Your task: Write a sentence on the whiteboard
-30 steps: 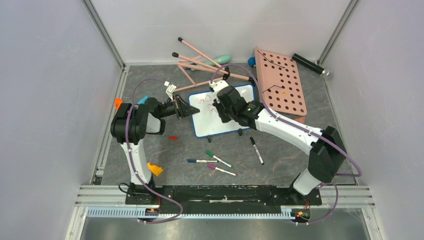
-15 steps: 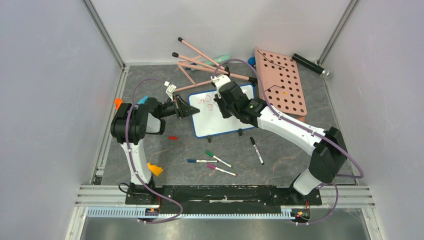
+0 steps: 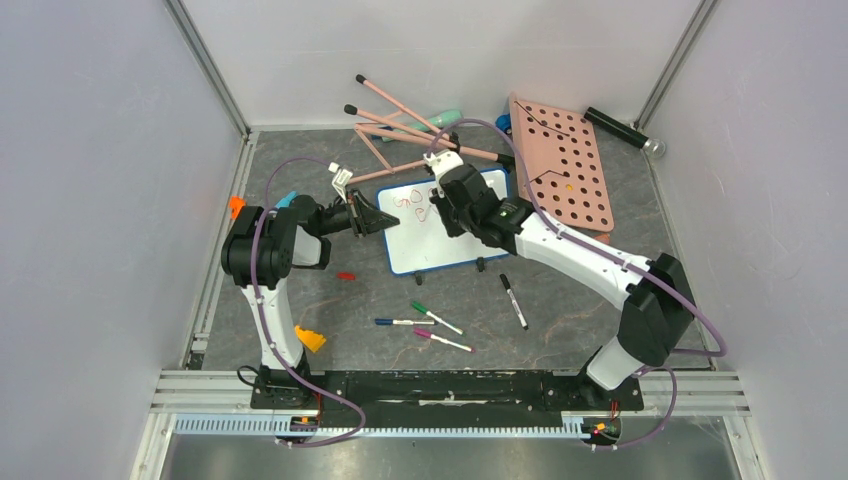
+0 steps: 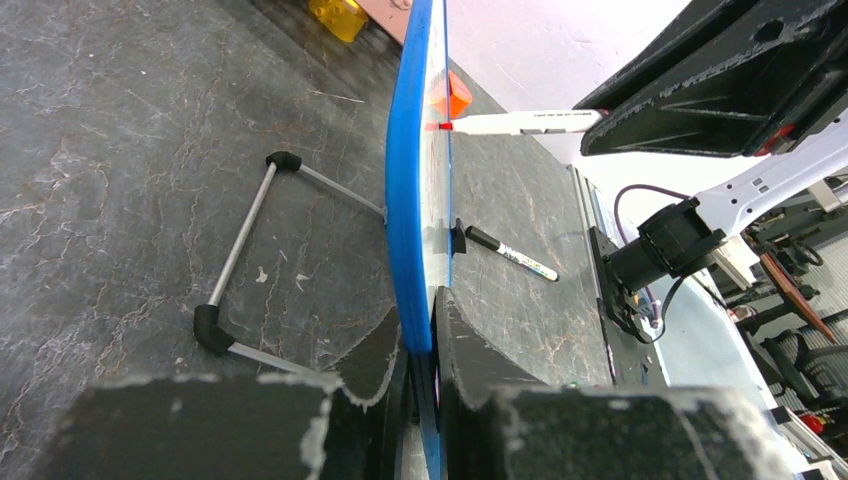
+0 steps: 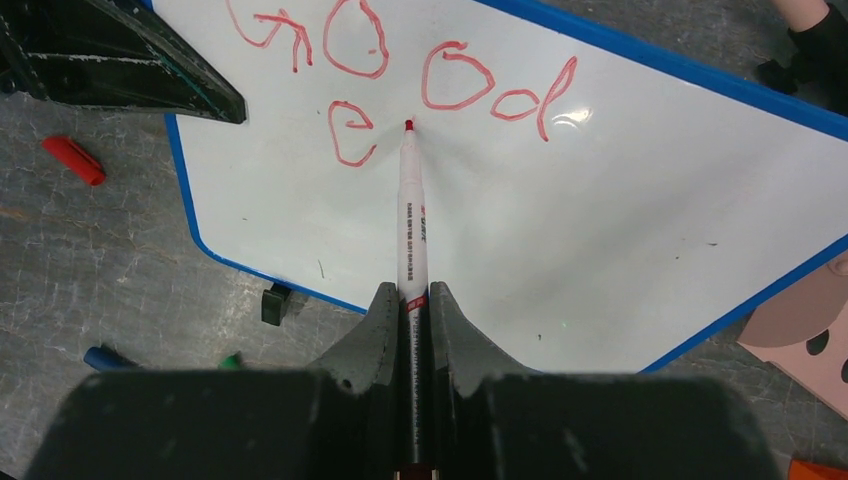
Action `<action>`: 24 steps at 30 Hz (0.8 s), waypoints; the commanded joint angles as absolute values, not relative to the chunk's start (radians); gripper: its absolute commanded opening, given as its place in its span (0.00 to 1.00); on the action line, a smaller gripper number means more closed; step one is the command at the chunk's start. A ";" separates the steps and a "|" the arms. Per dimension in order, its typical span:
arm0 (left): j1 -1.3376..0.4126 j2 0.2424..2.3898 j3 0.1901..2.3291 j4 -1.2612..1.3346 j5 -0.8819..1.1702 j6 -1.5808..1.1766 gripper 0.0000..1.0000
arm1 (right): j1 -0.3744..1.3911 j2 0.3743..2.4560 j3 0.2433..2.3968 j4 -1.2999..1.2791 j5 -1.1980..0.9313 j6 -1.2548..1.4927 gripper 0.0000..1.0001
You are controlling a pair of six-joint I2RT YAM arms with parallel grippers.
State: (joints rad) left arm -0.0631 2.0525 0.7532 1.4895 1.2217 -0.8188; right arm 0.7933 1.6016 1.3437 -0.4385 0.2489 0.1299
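Fingers of the right gripper (image 5: 411, 295) are clamped on the barrel of a red marker (image 5: 412, 210). It points straight out ahead of them, with its tip against the face of the whiteboard (image 5: 620, 230), just right of a lone "e". Of the sentence (image 5: 400, 85), only "Good" on the top line and that "e" beneath it are written, in red. The left gripper (image 4: 420, 320) pinches the board's blue rim at its left edge, one finger on each face. The board stands raised on its lower edge near the middle of the table, with a wire stand (image 4: 238, 250) behind it. A red cap (image 5: 72, 160) lies near the board's near left corner. Nearer the arm bases lie a black marker (image 3: 513, 301) and a green marker (image 3: 436, 318). A pink pegboard (image 3: 562, 165) sits just right of the board.
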 commanded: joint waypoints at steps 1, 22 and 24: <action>-0.046 2.067 0.762 1.557 1.201 -0.732 0.02 | 0.789 1.576 1.295 -0.406 0.246 0.129 0.00; -0.047 2.065 0.761 1.557 1.201 -0.730 0.02 | 0.762 1.585 1.334 -0.388 0.222 0.129 0.00; -0.048 2.067 0.761 1.557 1.201 -0.730 0.02 | 0.759 1.590 1.339 -0.389 0.222 0.128 0.00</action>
State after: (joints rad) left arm -0.0631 2.0525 0.7532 1.4891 1.2209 -0.8188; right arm 0.7769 1.5730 1.2835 -0.4133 0.2127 0.1337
